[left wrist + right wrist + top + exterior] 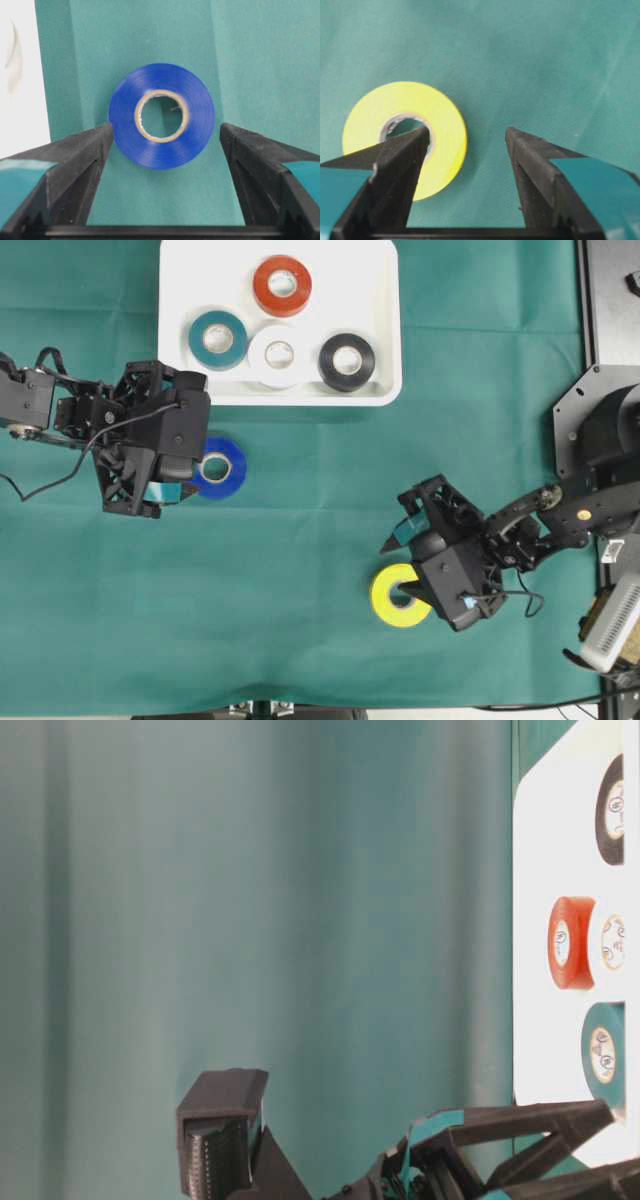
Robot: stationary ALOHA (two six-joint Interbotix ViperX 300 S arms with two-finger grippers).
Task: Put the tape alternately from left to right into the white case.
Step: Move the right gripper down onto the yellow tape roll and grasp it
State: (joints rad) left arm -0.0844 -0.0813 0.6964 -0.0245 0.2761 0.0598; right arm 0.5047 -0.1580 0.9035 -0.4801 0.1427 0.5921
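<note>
Four rolls lie in the white case [380,330]. The left gripper [162,150], jaws wide and empty, frames the blue roll [161,115] on the cloth. The right gripper [467,145] — also wide, empty — overlaps the yellow roll [402,132]; it should centre before closing.

Four rolls [281,320] in case [375,270], two outside

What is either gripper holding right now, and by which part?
Nothing is held. The left gripper stands open around the blue roll; the right gripper is open over the yellow roll, one finger above its core.
</note>
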